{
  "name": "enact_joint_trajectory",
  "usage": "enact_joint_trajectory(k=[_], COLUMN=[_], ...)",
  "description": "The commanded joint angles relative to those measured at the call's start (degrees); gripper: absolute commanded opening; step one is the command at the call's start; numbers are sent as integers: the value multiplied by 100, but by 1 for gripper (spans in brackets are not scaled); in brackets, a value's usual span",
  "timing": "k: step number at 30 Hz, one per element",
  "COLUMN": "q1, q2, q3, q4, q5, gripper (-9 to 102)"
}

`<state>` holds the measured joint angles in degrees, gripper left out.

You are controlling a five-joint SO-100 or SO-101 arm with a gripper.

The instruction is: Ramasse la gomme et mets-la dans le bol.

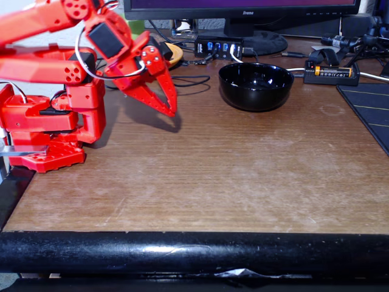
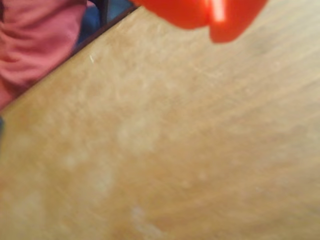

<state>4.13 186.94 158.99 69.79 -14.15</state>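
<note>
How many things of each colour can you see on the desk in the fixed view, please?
Red: 1, the robot arm, gripper closed
Black: 4, the bowl, the USB hub, the monitor stand, the mat
Black and orange: 1, the battery charger
Total: 6, not counting other things at the back

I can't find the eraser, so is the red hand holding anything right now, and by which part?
Nothing: the red hand looks shut and empty above the brown wooden table.
</note>
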Motion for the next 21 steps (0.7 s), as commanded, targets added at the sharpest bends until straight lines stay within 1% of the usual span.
enact_joint_trajectory(k=[1,5,10,16,21], q1=[-141,-114,-229,-642,-712], q2=[255,369,378,369,369], q3=[26,686,993,1661,1863], q4=[167,-220,79,-62,-70], q5=[-9,35,105,141,220], gripper=[-6,-6,-6,-6,-6])
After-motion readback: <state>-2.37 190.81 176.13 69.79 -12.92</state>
